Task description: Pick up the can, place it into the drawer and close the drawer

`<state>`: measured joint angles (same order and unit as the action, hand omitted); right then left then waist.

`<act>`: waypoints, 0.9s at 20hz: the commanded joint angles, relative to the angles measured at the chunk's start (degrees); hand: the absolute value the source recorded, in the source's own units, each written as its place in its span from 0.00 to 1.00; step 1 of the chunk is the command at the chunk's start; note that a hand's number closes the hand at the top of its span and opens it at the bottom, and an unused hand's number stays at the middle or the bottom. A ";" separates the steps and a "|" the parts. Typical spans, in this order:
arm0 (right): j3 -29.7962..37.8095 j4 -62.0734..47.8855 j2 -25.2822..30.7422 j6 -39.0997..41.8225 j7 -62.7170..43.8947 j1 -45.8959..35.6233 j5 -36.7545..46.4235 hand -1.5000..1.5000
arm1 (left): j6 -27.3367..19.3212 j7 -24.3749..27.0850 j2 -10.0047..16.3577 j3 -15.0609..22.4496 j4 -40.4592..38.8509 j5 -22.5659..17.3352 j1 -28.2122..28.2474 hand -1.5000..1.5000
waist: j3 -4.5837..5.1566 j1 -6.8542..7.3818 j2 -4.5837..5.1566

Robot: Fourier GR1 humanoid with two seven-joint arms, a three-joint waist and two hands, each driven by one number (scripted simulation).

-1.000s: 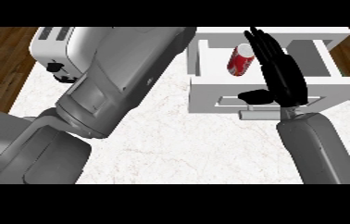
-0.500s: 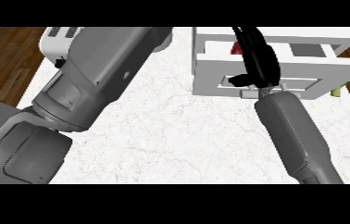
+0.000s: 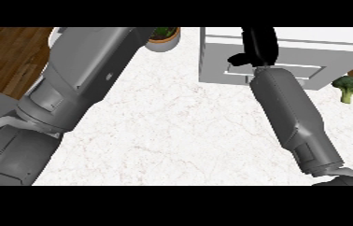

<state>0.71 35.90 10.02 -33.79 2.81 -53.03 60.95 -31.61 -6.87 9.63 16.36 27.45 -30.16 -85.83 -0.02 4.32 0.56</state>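
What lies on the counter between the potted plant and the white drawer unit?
Nothing; in the head view that stretch is bare counter, from the potted plant to the drawer unit.

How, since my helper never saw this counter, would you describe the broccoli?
Find the white drawer unit at the counter's far right. Beside its right end, at the view's edge, lies the broccoli: green with a pale stalk and no pot, unlike the potted plant.

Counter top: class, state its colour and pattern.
The counter top is white with faint marble veining, seen best in head view.

Grey panelled forearms [image 3: 82, 80]; black right robot hand [image 3: 258, 45].
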 commanded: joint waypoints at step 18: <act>10.42 -13.79 -0.03 -3.21 10.03 -15.99 -7.47 0.00 | 2.21 -5.33 6.55 2.42 16.91 1.54 13.37 0.00 | -0.14 2.11 0.46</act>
<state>6.68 19.86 11.05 -34.93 9.65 -65.10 58.79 -29.26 -12.13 15.78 18.30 42.08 -28.96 -75.01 -0.49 5.90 1.57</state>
